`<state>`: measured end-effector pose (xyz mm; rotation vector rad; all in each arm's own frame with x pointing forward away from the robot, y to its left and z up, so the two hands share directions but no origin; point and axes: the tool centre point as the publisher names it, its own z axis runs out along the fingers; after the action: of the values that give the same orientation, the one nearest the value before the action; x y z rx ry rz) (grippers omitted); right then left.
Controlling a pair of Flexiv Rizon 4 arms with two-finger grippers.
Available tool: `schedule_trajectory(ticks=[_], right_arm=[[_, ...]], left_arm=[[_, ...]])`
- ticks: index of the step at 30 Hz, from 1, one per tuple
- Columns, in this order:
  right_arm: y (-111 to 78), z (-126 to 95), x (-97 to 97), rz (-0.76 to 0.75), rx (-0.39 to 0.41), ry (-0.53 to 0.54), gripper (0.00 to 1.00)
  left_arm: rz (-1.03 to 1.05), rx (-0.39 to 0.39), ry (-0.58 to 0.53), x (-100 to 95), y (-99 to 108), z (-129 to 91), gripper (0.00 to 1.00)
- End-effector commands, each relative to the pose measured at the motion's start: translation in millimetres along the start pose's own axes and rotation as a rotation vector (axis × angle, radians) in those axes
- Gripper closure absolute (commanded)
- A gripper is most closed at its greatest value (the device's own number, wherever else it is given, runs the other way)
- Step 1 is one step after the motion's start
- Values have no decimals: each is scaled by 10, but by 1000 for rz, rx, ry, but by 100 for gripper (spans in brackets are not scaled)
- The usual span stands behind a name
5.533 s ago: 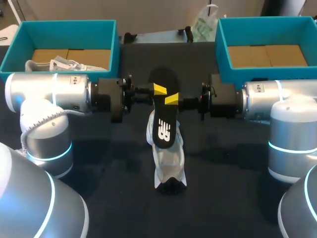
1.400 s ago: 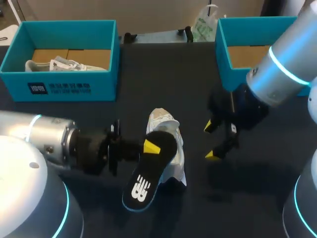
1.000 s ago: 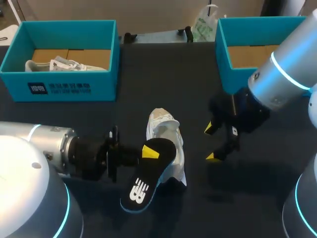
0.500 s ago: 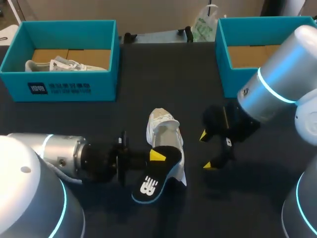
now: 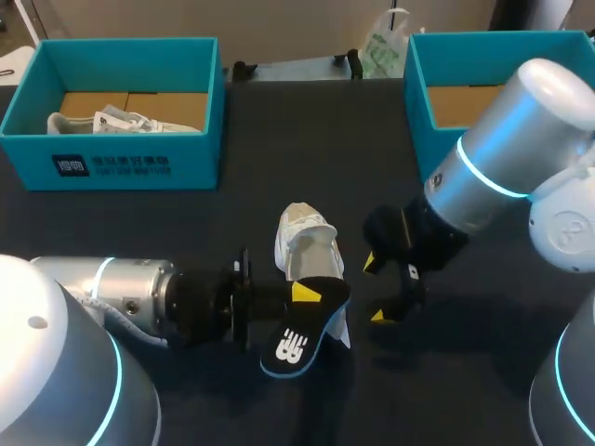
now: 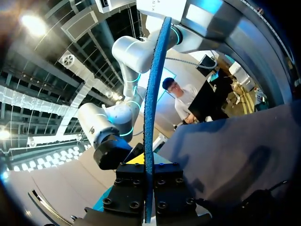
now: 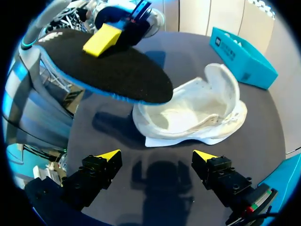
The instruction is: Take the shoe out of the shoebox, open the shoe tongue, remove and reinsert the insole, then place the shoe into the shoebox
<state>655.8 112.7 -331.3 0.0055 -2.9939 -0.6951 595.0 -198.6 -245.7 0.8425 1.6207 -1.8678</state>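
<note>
Left gripper (image 5: 304,294) clamps black insole (image 5: 296,342), white logo on it; right gripper (image 5: 376,290) spread beside shoe (image 5: 307,246).

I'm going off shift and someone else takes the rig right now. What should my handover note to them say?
Left gripper: jaws shut on the insole, held over the near end of the shoe.
Right gripper: open, empty, beside the shoe.
Shoe: on the table, outside both boxes, opening spread wide.
Done: shoe out, tongue opened, insole removed.
Left: reinsert the insole, box the shoe; the right shoebox looks empty.
</note>
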Motion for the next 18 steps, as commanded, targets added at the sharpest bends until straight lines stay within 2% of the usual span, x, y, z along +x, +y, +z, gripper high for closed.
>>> schedule_trajectory(ticks=[1,3,10,12,18], right_arm=[[24,266,-168,7,-7,31,0],[26,311,-180,11,-27,30,0],[71,372,-215,7,-18,17,0],[73,383,-220,11,-13,19,0],[52,425,-229,26,-14,16,0]], left_arm=[[2,22,-17,23,121,3,100],[3,29,-21,9,147,-6,100],[-12,10,-29,1,235,-18,100],[-8,-31,-28,-24,232,-39,100],[-8,-31,-28,-24,232,-39,100]])
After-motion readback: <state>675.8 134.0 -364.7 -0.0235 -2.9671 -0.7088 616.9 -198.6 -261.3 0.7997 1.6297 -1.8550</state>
